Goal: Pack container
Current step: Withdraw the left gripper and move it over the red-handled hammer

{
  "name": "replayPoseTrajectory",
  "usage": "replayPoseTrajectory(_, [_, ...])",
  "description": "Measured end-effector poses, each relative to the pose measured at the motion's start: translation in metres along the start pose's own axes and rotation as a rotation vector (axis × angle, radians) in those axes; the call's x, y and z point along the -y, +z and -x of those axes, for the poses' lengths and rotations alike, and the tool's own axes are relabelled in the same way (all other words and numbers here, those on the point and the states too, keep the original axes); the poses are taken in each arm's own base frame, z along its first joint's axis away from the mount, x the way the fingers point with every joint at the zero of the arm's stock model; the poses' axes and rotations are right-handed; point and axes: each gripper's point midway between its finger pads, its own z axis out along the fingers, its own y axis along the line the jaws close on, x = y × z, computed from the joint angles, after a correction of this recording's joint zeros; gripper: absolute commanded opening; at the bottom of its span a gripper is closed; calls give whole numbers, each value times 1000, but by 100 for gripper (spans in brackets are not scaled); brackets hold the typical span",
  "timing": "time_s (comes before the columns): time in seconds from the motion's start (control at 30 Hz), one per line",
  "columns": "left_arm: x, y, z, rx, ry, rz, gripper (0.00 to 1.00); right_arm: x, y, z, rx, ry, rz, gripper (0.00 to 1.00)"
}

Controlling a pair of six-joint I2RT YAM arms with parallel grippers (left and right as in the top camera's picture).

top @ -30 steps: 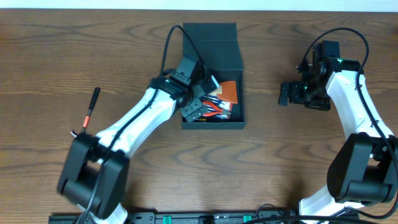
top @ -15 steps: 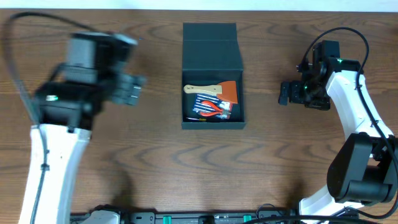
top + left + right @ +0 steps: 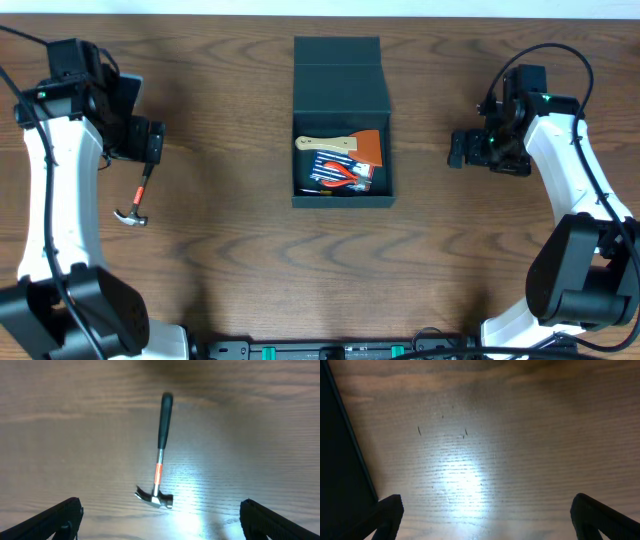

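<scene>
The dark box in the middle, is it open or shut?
Open: the container has its lid folded back; a scraper and red pliers show inside.

I find the container (image 3: 340, 199) at mid-counter (image 3: 240, 250), its lid (image 3: 338, 75) folded back behind it. Hand tools (image 3: 340, 170) lie inside, toward the front wall. A hammer (image 3: 138, 198) lies on the counter well to the left, its handle end under the left hand (image 3: 150, 140). The right hand (image 3: 457, 150) sits right of the container, apart from it.
</scene>
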Motion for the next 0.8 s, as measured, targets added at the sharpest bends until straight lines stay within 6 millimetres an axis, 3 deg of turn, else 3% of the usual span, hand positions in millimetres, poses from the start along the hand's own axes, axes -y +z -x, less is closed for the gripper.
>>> replayPoseTrajectory(0.13, [-1, 22, -11, -42, -71, -9, 99, 0, 0, 6, 25, -2, 1, 99])
replayPoseTrajectory(0.43, [18, 89, -45, -78, -377, -24, 99, 0, 0, 10, 41, -3, 2, 99])
replayPoseTrajectory(0.57, [19, 99, -52, -81, -464, -13, 98, 0, 0, 10, 40, -7, 2, 99])
replayPoseTrajectory(0.8, [10, 99, -57, -89, -548, 54, 98, 0, 0, 8, 34, -48, -1, 99])
